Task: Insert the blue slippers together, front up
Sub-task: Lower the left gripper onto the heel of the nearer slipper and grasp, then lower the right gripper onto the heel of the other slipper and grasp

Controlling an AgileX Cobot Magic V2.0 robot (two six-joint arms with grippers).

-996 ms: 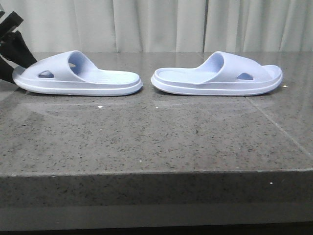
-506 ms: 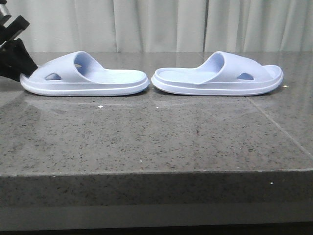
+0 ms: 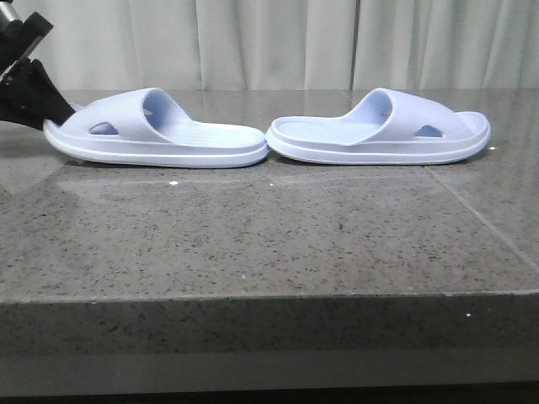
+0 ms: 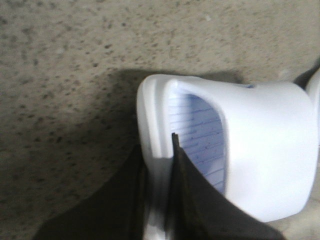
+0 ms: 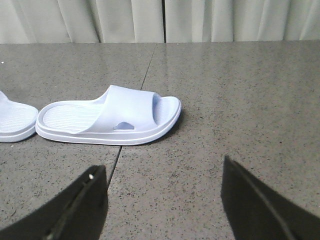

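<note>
Two pale blue slippers lie sole down on the table, heel to heel, in the front view. The left slipper [image 3: 160,135] points its toe left; the right slipper [image 3: 379,130] points its toe right. Their heels touch or nearly touch. My left gripper [image 3: 40,105] is shut on the left slipper's toe rim; the left wrist view shows its fingers [image 4: 159,157] pinching that rim of the slipper [image 4: 270,150]. My right gripper [image 5: 162,172] is open and empty, low over the table, short of the right slipper [image 5: 110,117]. It is out of the front view.
The table is dark speckled stone [image 3: 253,236] with a seam [image 3: 480,215] on the right and a front edge [image 3: 269,295]. A pale curtain [image 3: 278,42] hangs behind. The left slipper's heel [image 5: 12,122] shows at the edge of the right wrist view.
My left gripper has slid the left slipper to the right until its heel met the right slipper's heel. The right slipper has shifted slightly right.
</note>
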